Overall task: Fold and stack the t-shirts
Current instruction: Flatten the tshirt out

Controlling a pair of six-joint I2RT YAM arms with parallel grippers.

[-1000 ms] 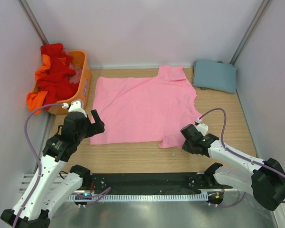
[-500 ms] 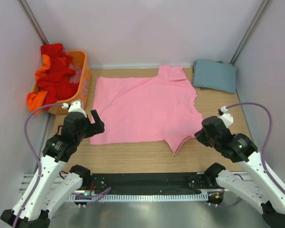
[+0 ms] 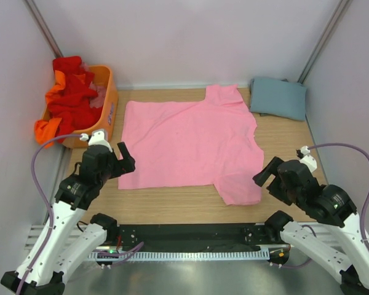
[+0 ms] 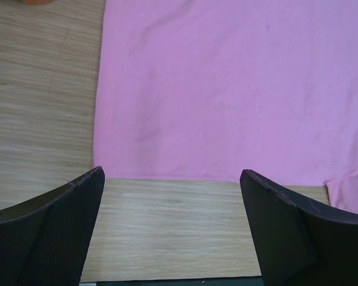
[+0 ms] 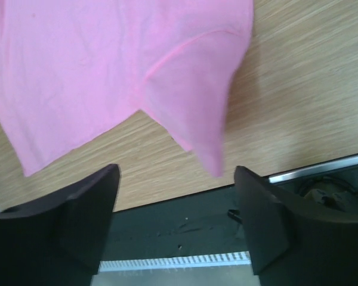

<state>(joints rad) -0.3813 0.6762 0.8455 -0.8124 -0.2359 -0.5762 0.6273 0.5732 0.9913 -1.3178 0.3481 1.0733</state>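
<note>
A light pink t-shirt [image 3: 190,138] lies spread flat on the wooden table, its near sleeve [image 3: 241,187] stretched toward the front right. My right gripper [image 3: 265,172] hangs open just right of that sleeve, with nothing between its fingers. In the right wrist view the gripper [image 5: 176,170] is above the sleeve tip [image 5: 197,113]. My left gripper [image 3: 124,158] is open at the shirt's near left corner; its wrist view shows the gripper [image 4: 173,176] over bare wood just short of the hem [image 4: 215,173]. A folded grey-blue t-shirt [image 3: 278,98] rests at the back right.
An orange basket [image 3: 109,110] at the back left holds red t-shirts [image 3: 71,92], and an orange one [image 3: 47,129] hangs over its side. A black strip [image 3: 190,236] and a metal rail run along the near edge. Pale walls close in both sides.
My right gripper opened and let go of the pink sleeve after pulling it right and lifting away. The sleeve's end is still dropping toward the table. The left arm has not moved.
</note>
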